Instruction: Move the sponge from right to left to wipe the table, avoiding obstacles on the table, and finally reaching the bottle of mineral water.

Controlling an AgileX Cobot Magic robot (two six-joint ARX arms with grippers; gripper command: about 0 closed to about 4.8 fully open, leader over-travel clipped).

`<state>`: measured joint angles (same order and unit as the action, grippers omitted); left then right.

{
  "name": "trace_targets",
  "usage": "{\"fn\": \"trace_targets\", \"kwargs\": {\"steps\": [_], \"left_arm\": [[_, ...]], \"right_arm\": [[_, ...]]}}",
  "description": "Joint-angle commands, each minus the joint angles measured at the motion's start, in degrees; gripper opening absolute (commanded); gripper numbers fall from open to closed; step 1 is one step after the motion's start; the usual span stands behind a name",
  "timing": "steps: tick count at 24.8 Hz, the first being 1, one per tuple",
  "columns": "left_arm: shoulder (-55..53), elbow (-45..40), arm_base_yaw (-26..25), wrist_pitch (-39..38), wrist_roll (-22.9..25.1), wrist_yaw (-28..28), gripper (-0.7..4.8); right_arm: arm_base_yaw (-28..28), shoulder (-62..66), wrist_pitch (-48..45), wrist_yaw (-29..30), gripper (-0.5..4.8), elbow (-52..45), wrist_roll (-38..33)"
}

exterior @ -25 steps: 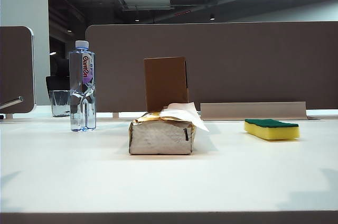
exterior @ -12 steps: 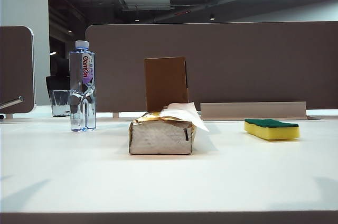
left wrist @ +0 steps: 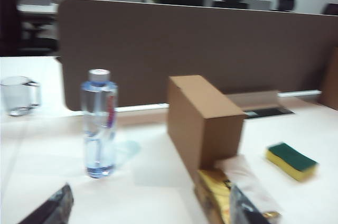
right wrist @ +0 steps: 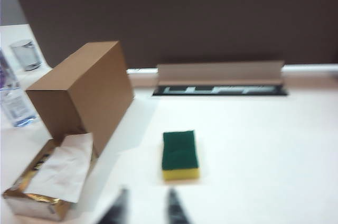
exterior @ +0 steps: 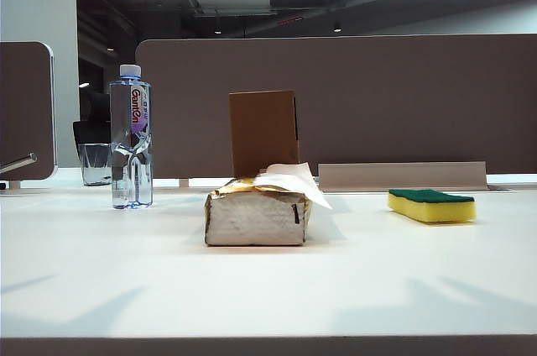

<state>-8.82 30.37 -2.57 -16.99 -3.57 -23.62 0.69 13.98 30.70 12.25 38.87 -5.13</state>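
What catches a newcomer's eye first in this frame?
Centre table: a brown box standing behind a silvery tissue pack. A yellow-green sponge lies alone at right, a water bottle stands at left. Both grippers, left and right, are off everything.

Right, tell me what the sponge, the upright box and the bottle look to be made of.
Sponge: yellow foam, apparently, with a dark green matte scouring top. Box: plain brown cardboard, matte, with sharp folded edges. Bottle: clear, glossy, probably thin plastic; its wall looks dented.
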Motion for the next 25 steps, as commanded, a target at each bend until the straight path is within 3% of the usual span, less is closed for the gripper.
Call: {"fn": "trace_targets", "kwargs": {"steps": [1,6,11,16,17,21,25], "left_arm": [[-5.5,3.5,0.0,-0.1,-0.3,-5.1,3.88],[-11.5,7.3,0.0,-0.3,-0.3,-6.7,4.70],[-16.6,11.1,0.0,-0.1,0.1,-7.7,4.72],[-21.8,14.1,0.0,-0.1,0.1,-13.5,4.71],[-22.8,14.5,0.0,-0.1,-0.1,-13.9,4.72],[-25.3,14.6,0.0,-0.1,-0.1,-14.1,4.79],[-27.4,14.8,0.0,-0.2,-0.8,-19.1,4.79]], "right_arm": [[0.0,5.5,1.1,1.3,2.40,3.8,-4.2],[0.0,13.1,4.9,1.9,3.29,9.1,-4.2],[0.0,22.3,10.0,1.9,3.52,15.8,-4.2],[0.0,35.5,14.5,3.6,3.89,24.9,-4.1],[0.0,39.0,14.5,4.4,4.20,26.8,-4.1],[0.0,48.4,14.4,4.7,4.24,30.7,-4.1],[0.0,57.6,13.4,7.5,4.25,33.4,-3.9]]}}
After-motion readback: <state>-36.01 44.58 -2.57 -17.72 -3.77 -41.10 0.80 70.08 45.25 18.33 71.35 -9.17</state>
